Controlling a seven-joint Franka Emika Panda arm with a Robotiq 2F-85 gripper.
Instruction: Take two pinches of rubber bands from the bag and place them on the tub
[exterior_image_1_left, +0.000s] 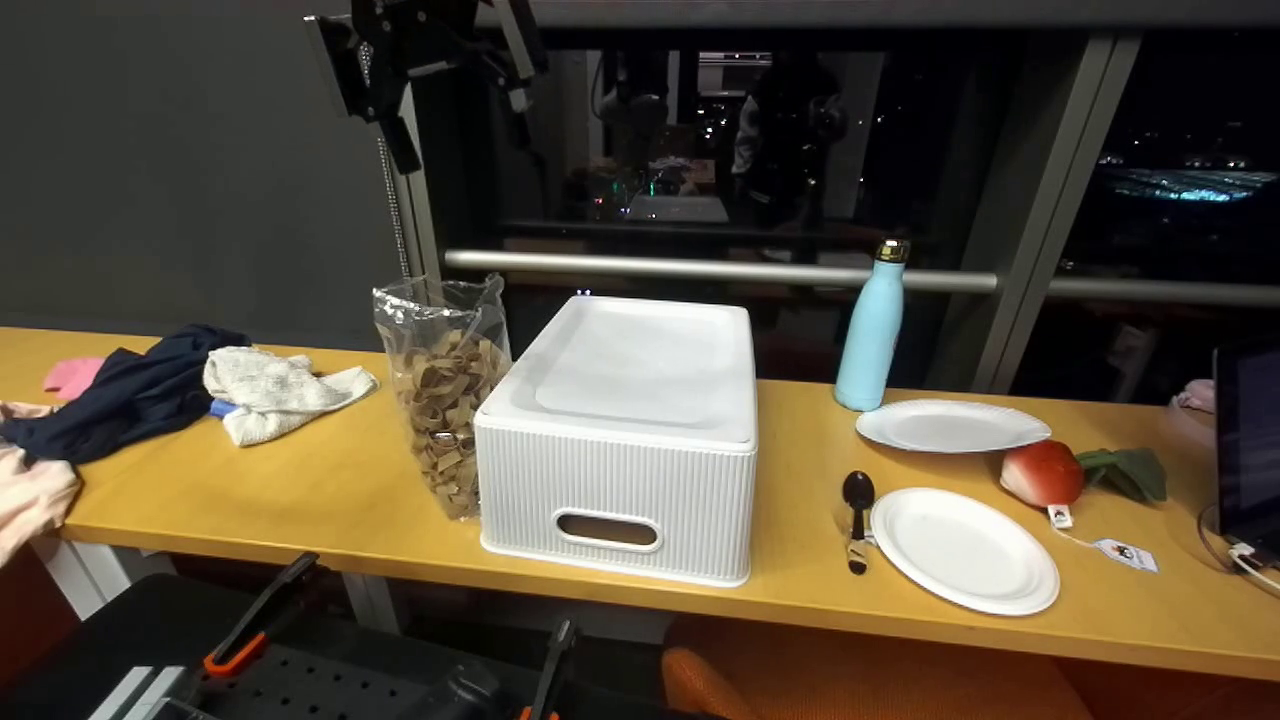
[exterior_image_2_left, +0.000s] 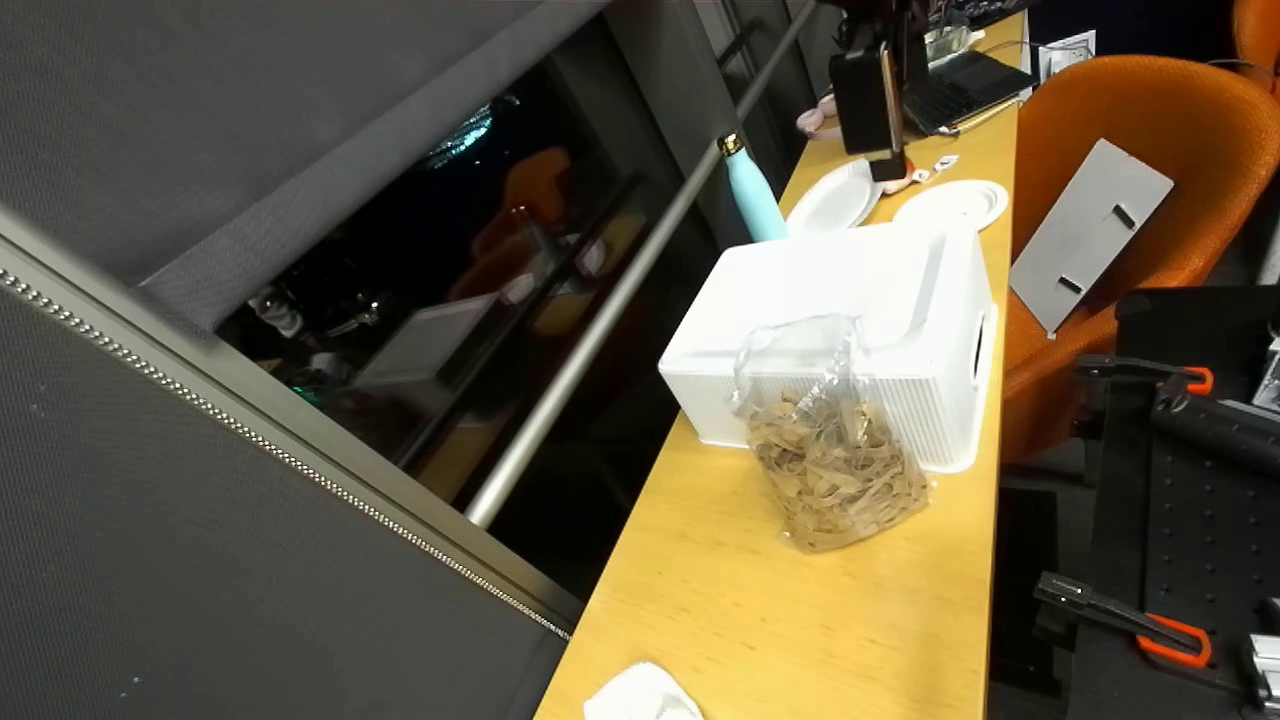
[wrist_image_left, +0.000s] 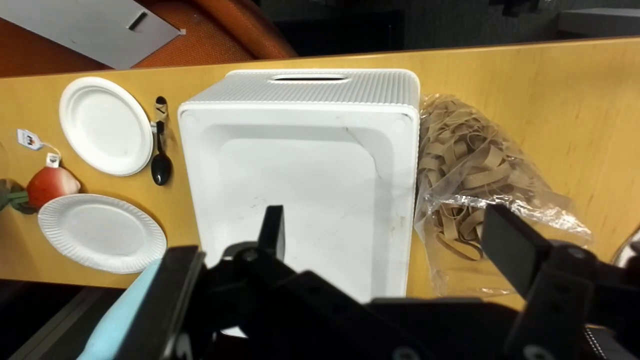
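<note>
A clear plastic bag (exterior_image_1_left: 425, 300) (exterior_image_2_left: 800, 345) (wrist_image_left: 482, 275) stands open-topped on the table in both exterior views, close against the side of the white tub. Tan rubber bands (exterior_image_1_left: 450, 400) (exterior_image_2_left: 835, 470) (wrist_image_left: 462, 155) fill its lower part. The ribbed white tub (exterior_image_1_left: 615, 490) (exterior_image_2_left: 820, 290) (wrist_image_left: 300, 170) has a flat, recessed top with no rubber bands on it. My gripper (exterior_image_1_left: 460, 135) (wrist_image_left: 385, 217) is open and empty, high above the table. In the wrist view its fingers span the tub's edge and the bag's mouth. In an exterior view only part of the gripper (exterior_image_2_left: 888, 165) shows.
A blue bottle (exterior_image_1_left: 872, 330), two white plates (exterior_image_1_left: 965, 550) (exterior_image_1_left: 950, 427), a black spoon (exterior_image_1_left: 857, 505) and a red plush vegetable (exterior_image_1_left: 1042, 473) lie beyond the tub. Clothes (exterior_image_1_left: 130, 395) and a white cloth (exterior_image_1_left: 280, 390) lie past the bag. A window rail (exterior_image_1_left: 720, 268) runs behind.
</note>
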